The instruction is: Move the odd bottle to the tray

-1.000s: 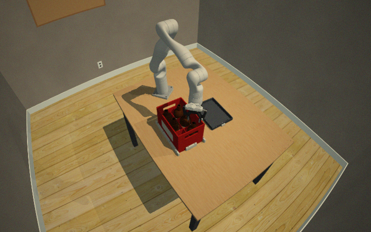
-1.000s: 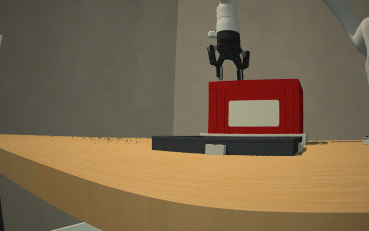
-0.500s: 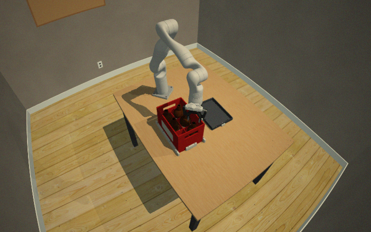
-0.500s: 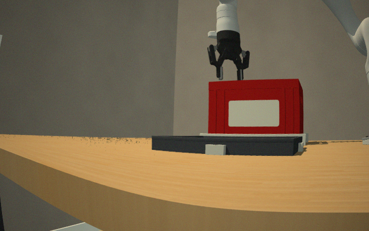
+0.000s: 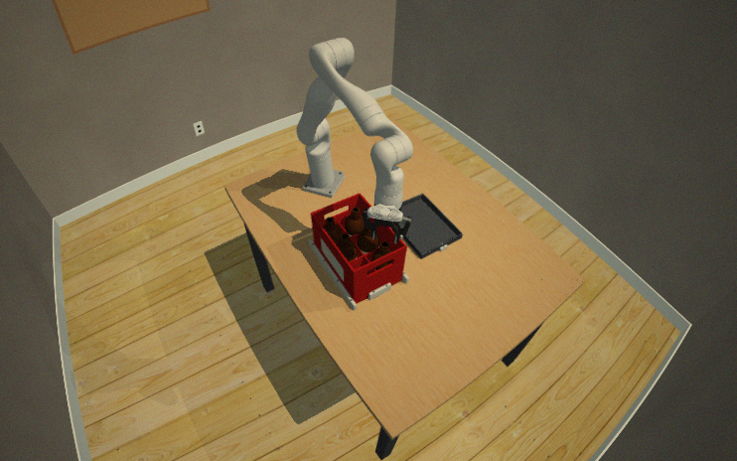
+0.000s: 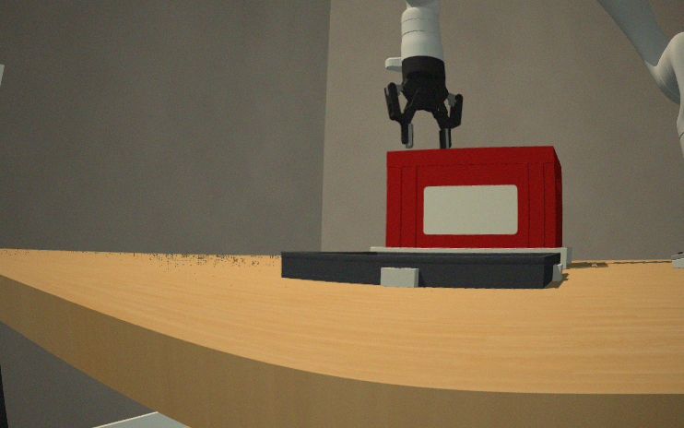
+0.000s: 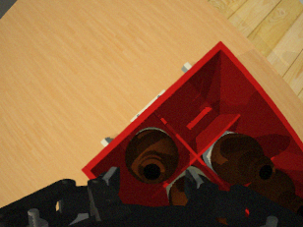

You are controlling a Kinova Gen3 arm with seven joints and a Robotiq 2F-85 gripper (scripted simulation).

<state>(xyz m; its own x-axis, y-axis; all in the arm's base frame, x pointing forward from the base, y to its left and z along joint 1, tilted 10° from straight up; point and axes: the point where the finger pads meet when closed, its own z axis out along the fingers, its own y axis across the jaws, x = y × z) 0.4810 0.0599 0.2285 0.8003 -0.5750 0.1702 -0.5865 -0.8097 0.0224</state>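
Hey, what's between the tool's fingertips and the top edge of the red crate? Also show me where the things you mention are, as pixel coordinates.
In the exterior view, nothing shows between the tool [image 5: 386, 238] [image 6: 426, 143] and the top edge of the red crate [image 5: 374, 278] [image 6: 468, 173] [image 7: 148, 114], only a sliver of wall.

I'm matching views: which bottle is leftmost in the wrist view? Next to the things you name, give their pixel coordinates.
The bottle [image 5: 382, 251] [image 7: 143, 148] beside the empty compartment [image 5: 359, 262] [image 7: 209, 89], alone in the crate's [image 5: 380, 278] [image 6: 468, 173] [image 7: 157, 101] end row; the others stand paired.

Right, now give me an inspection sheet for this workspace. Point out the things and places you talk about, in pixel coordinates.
Surface: wooden table [image 5: 467, 326] [image 6: 454, 333] [image 7: 74, 63], level.
Job's things: red crate [image 5: 380, 279] [image 6: 468, 173] [image 7: 148, 113] upright, five brown bottles inside; the odd neck cannot be told. Dark tray [image 5: 432, 226] [image 6: 333, 267] beside it, no bottle on it.
Clutter: nothing seen.
Gripper: hand [image 5: 386, 236] [image 6: 427, 146] [image 7: 151, 179] open, over the crate.
Cables: nothing seen.
Surroundings: grey-brown walls, plank floor, wall outlet [image 5: 199, 128].
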